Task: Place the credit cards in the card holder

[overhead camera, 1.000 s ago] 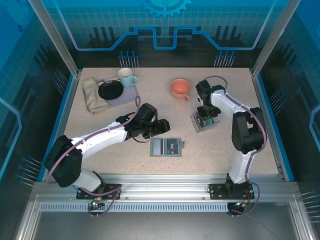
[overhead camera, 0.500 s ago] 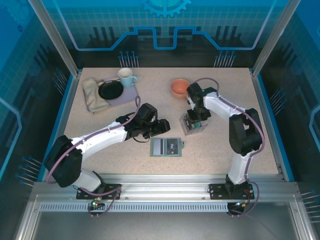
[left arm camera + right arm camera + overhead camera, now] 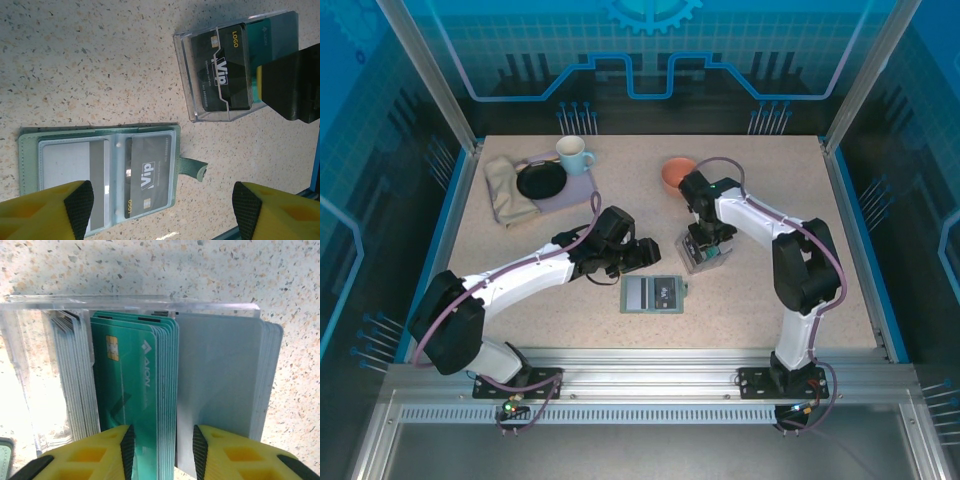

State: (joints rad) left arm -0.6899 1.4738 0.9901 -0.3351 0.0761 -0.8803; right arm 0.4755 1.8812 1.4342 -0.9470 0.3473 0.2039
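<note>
The grey-green card holder (image 3: 653,294) lies open on the table, tab to the right. In the left wrist view the card holder (image 3: 30,150) has a dark VIP card (image 3: 149,175) in its right pocket and a white and grey card (image 3: 75,170) in its left. My left gripper (image 3: 638,252) hovers just above it, open (image 3: 162,210) and empty. The remaining credit cards (image 3: 135,385) stand in a clear box (image 3: 703,250): teal, white (image 3: 220,385) and dark (image 3: 225,67) stacks. My right gripper (image 3: 161,447) reaches into the box, jaws narrowly apart astride the teal stack, right pad clear of it.
An orange cup (image 3: 677,175) stands just behind the right arm. At the back left are a pale mug (image 3: 573,154), a black plate (image 3: 541,181) and a folded cloth (image 3: 506,190). Bare speckled tabletop (image 3: 760,300) lies right of the card holder.
The right gripper and the clear box with its cards have slid left, closer to the card holder and the left gripper. The left arm has stayed still.
</note>
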